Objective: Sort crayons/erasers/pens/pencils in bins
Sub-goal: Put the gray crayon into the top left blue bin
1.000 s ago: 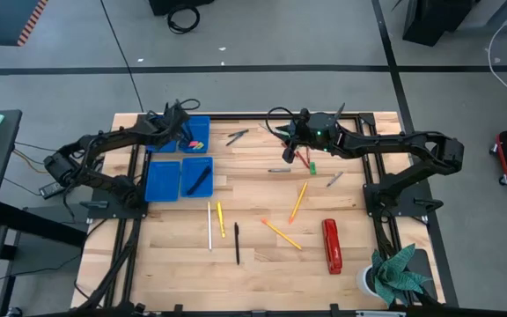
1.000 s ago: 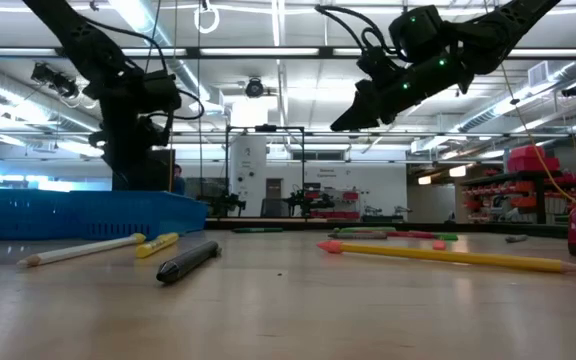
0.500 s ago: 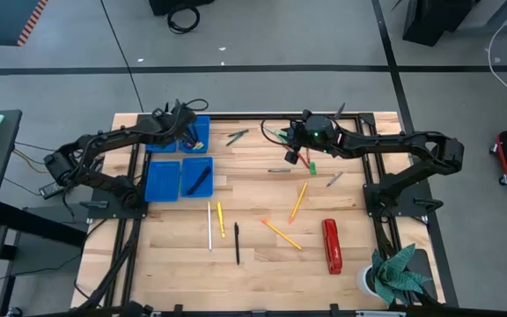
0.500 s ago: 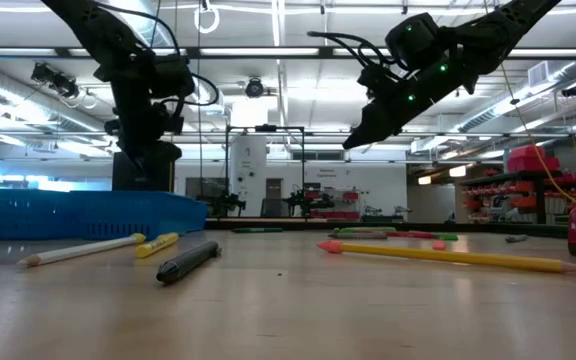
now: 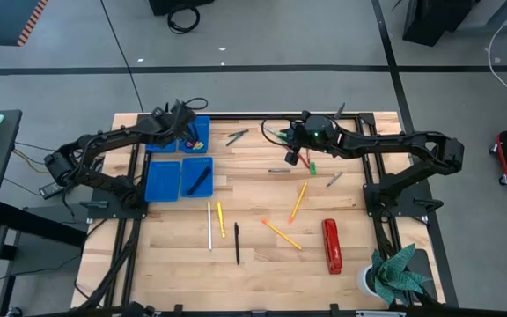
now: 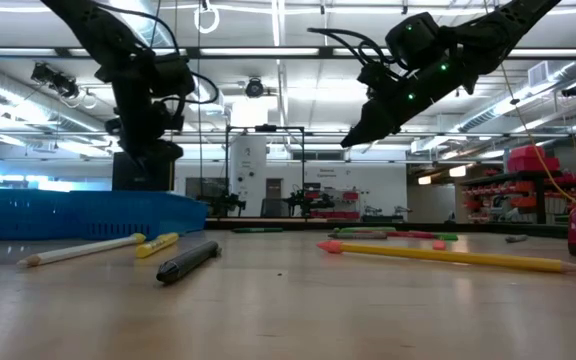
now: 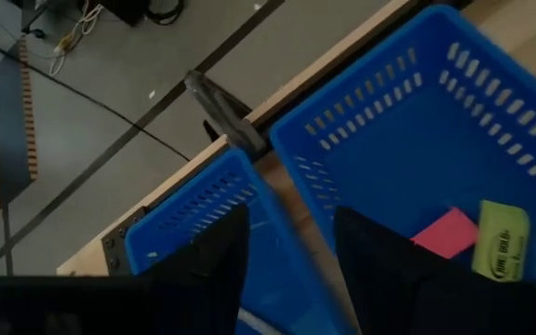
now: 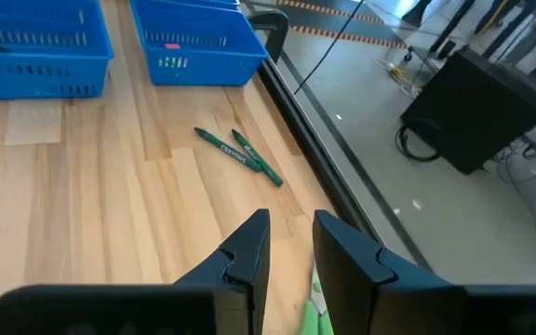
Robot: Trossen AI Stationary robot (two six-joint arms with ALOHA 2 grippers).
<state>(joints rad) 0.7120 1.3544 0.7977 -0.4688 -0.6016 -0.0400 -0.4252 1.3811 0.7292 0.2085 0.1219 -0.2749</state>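
Wooden table (image 5: 253, 255), bins (image 5: 196, 132) partly arm-hidden

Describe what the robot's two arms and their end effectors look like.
Both arms are black, built of slim jointed links on black frame bases, with loose black cables looping around the wrists. The left end effector and right end effector each end in two dark, flat, tapering fingers. Small green lights glow on the right arm's wrist.

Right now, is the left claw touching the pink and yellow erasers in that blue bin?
Apart. The left wrist view shows the left gripper open, empty, above the bin; the erasers lie on its floor.
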